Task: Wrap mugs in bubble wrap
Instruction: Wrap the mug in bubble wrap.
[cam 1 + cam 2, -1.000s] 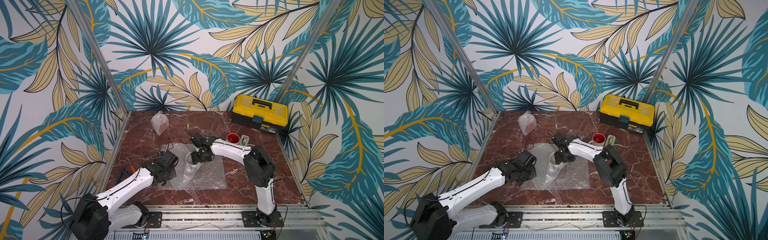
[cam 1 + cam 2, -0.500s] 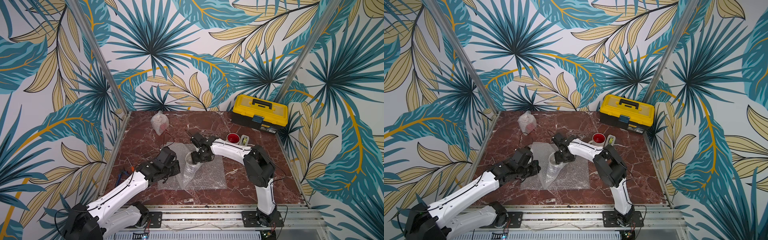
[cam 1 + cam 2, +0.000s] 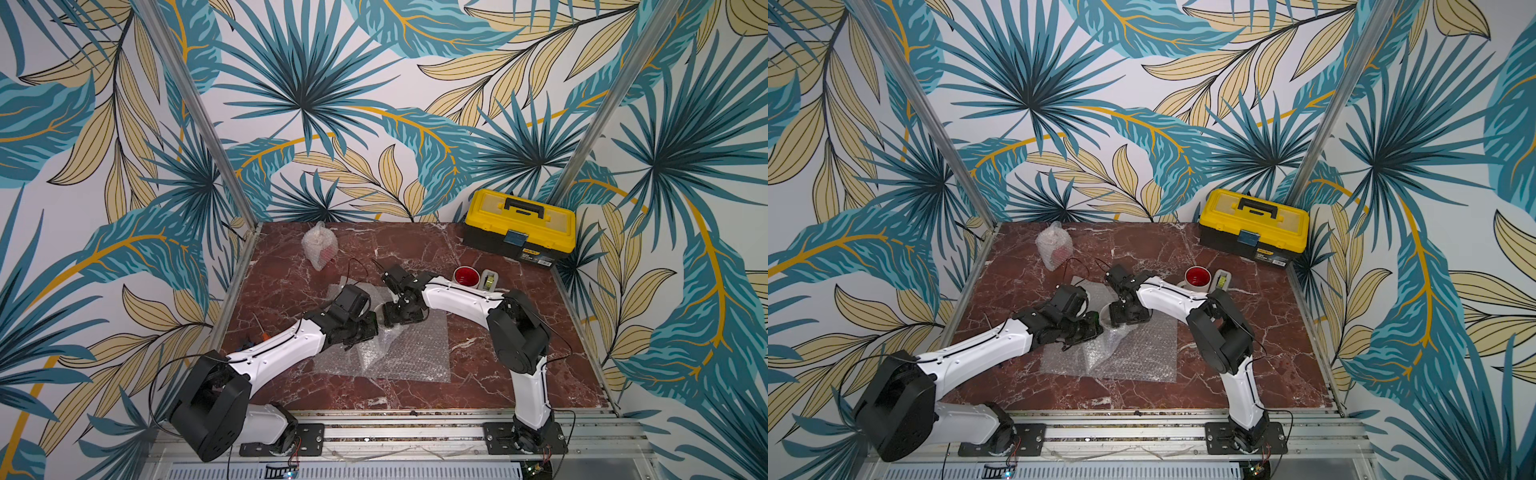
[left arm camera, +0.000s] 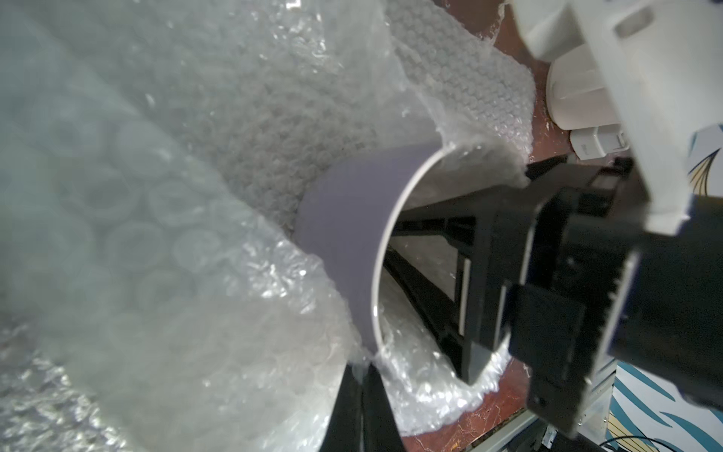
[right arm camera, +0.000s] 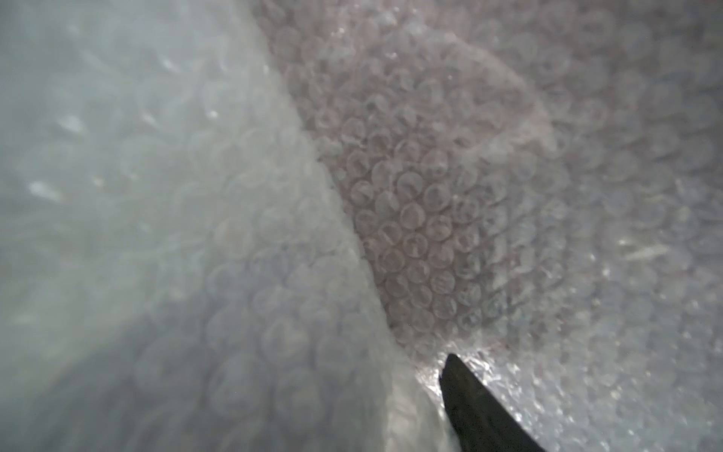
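A pale lavender mug (image 4: 344,242) with a white inside stands on a flat bubble wrap sheet (image 3: 415,353) in both top views, with wrap crinkled up round its wall. My left gripper (image 4: 362,399) is shut on a fold of the bubble wrap (image 4: 219,313) right at the mug's rim, on its left side (image 3: 1094,328). My right gripper (image 3: 1126,316) reaches into the mug's mouth from the right with its fingers (image 4: 430,219) apart among tucked-in wrap. Only one right fingertip (image 5: 469,407) shows in the right wrist view, pressed into wrap. A white mug with a red inside (image 3: 466,276) stands bare at the back right.
A taped bubble wrap bundle with red showing through (image 3: 319,247) sits at the back left. A small grey tape dispenser (image 3: 489,280) stands beside the white mug. A yellow toolbox (image 3: 519,228) fills the back right corner. A thin orange-handled tool (image 3: 259,328) lies at the left edge.
My left arm has swung from the sheet's left edge toward the mug, bringing the wrap fold up to its rim. The right arm has stayed where it was.
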Robot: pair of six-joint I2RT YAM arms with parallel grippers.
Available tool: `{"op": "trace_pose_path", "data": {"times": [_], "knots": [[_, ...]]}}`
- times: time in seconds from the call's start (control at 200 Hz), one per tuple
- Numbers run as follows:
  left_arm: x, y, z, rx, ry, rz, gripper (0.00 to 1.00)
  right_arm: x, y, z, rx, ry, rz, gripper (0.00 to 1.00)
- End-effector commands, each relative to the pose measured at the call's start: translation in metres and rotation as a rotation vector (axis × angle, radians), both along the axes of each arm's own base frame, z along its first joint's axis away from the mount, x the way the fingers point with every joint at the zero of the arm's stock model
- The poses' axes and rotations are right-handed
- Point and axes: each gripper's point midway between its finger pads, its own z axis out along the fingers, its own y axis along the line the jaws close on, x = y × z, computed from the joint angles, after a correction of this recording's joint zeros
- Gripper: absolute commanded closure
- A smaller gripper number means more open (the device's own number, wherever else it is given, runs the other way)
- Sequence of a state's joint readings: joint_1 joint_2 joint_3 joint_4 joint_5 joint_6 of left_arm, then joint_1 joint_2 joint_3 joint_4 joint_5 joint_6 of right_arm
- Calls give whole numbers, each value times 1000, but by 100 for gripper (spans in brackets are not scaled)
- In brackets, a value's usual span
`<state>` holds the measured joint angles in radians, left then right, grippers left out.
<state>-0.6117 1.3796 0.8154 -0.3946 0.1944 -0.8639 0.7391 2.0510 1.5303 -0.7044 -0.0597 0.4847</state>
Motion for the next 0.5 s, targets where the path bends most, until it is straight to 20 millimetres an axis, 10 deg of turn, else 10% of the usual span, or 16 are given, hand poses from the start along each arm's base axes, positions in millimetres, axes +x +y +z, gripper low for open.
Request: {"op": "trace_pose_path", "data": {"times": [0.0, 0.496], "knots": [[33, -18, 40, -79, -129, 19, 100, -18, 2, -15, -20, 68, 50, 31], [40, -8, 99, -141, -291, 71, 100, -20, 3, -20, -18, 79, 52, 31]]}}
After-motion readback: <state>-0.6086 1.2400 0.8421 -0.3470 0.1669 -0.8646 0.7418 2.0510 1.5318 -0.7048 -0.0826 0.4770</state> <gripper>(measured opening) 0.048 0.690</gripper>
